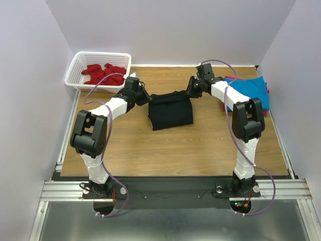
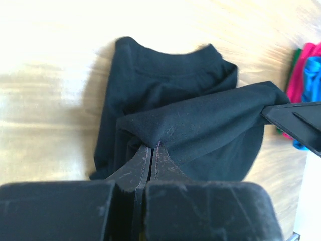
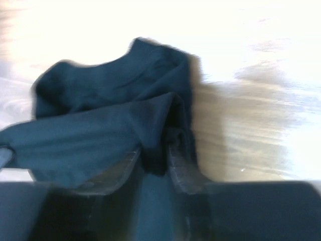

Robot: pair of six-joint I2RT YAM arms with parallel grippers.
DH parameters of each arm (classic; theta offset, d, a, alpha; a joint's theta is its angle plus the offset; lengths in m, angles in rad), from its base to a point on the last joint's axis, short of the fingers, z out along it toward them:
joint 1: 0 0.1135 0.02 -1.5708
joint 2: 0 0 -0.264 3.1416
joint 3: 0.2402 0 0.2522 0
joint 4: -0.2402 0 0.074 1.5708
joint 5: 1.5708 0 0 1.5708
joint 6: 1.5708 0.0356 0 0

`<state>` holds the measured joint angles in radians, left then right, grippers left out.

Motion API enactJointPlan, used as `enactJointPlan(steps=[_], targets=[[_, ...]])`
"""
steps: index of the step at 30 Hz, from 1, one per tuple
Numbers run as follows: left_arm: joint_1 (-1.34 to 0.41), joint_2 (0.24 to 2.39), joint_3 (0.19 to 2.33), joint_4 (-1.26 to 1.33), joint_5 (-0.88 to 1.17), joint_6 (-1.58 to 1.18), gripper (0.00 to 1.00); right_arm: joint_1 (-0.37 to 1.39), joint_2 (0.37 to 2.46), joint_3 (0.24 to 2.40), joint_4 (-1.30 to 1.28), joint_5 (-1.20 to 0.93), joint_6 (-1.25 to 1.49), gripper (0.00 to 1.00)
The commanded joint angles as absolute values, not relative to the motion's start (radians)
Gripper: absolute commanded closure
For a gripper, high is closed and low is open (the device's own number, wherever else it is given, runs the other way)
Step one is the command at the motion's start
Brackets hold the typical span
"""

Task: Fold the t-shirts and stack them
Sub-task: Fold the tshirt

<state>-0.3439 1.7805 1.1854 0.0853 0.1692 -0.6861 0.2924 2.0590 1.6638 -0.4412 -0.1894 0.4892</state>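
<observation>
Red shirts [image 1: 104,74] lay in the basket [image 1: 71,70] at the far left corner. The left pincer [image 1: 146,99] was clamped tight on one end of the black shirt [image 1: 171,113] mid-table. The right pincer [image 1: 191,93] was closed on the other end. A blue shirt [image 1: 251,90] lay by the right edge.

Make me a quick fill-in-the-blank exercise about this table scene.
The left end effector and right end effector both pinch the ____ soft cloth t-shirt.
The white plastic lattice basket holds ____ cloth shirts.
The turquoise-blue cloth shirt lies by the ____ arm.
Missing: black, red, right.
</observation>
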Motion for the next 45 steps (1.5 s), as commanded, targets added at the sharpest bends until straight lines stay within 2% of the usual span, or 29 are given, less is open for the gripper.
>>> enactJointPlan(steps=[1,2,3,4,8,18,21,26,33,37,40,45], targets=[[-0.319,1.822,1.275,0.077,0.182,-0.64,0.59,0.27,2.089,1.733,-0.41,-0.135,0.482,0.52],[-0.318,1.831,1.296,0.075,0.193,-0.638,0.36,0.27,2.095,1.752,-0.411,-0.138,0.477,0.38],[-0.319,1.836,1.304,0.074,0.196,-0.632,0.02,0.27,2.103,1.756,-0.411,-0.141,0.477,0.11],[-0.318,1.835,1.31,0.071,0.201,-0.629,0.02,0.27,2.1,1.761,-0.411,-0.156,0.465,0.0],[-0.318,1.79,1.296,0.069,0.196,-0.621,0.02,0.27,2.065,1.741,-0.411,-0.186,0.425,0.0],[-0.321,1.602,1.106,0.123,0.235,-0.626,0.01,0.281,1.892,1.47,-0.39,-0.245,0.388,0.0],[-0.33,1.618,1.143,0.132,0.294,-0.614,0.02,0.282,1.832,1.47,-0.377,-0.278,0.385,0.0],[-0.342,1.701,1.207,0.172,0.382,-0.627,0.01,0.288,1.795,1.463,-0.325,-0.471,0.399,0.0],[-0.342,1.879,1.331,0.202,0.414,-0.641,0.01,0.288,1.942,1.529,-0.258,-0.555,0.451,0.0],[-0.337,1.974,1.416,0.192,0.379,-0.643,0.02,0.287,2.077,1.652,-0.244,-0.594,0.478,0.0],[-0.325,2.045,1.465,0.192,0.37,-0.653,0.01,0.282,2.199,1.825,-0.245,-0.594,0.511,0.0],[-0.298,2.117,1.502,0.186,0.365,-0.664,0.02,0.271,2.345,1.882,-0.245,-0.563,0.545,0.0]])
